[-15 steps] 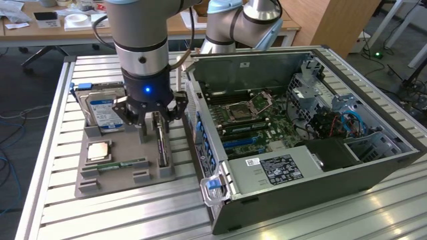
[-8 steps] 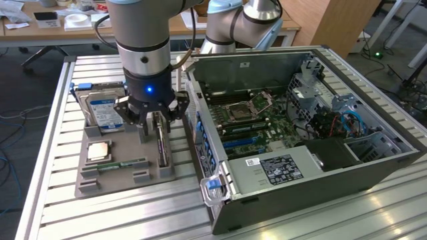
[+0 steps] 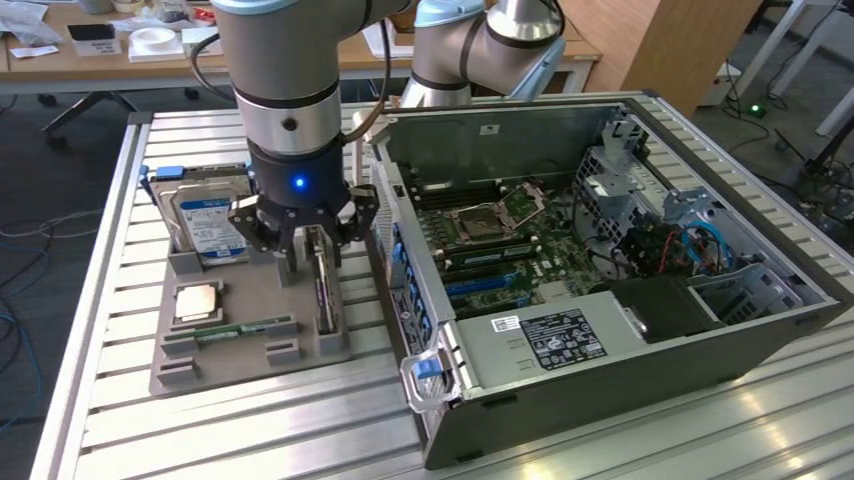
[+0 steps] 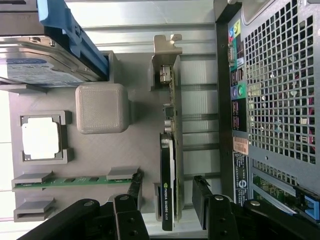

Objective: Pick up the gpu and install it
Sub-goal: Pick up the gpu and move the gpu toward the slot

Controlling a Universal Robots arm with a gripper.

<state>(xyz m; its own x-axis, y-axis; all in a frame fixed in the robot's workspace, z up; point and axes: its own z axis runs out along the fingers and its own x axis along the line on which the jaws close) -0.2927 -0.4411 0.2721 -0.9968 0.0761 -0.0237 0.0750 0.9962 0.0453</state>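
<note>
My claw (image 4: pixel 167 196) open wide, poised low over gpu (image 4: pixel 167 150), one finger each side, gap visible both sides. Gpu stands on edge in grey holder tray (image 3: pixel 247 355), along side nearest open computer case (image 3: pixel 601 340), bracket end away from claw.

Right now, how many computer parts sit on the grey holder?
4: hard drive at the back of the holder, CPU midway, RAM stick in front of it, gpu standing on edge beside the computer case.

Gpu (image 4: pixel 168 150) on edge in grey tray (image 4: pixel 140 145), end effector (image 4: pixel 167 192) fingers spread either side
</note>
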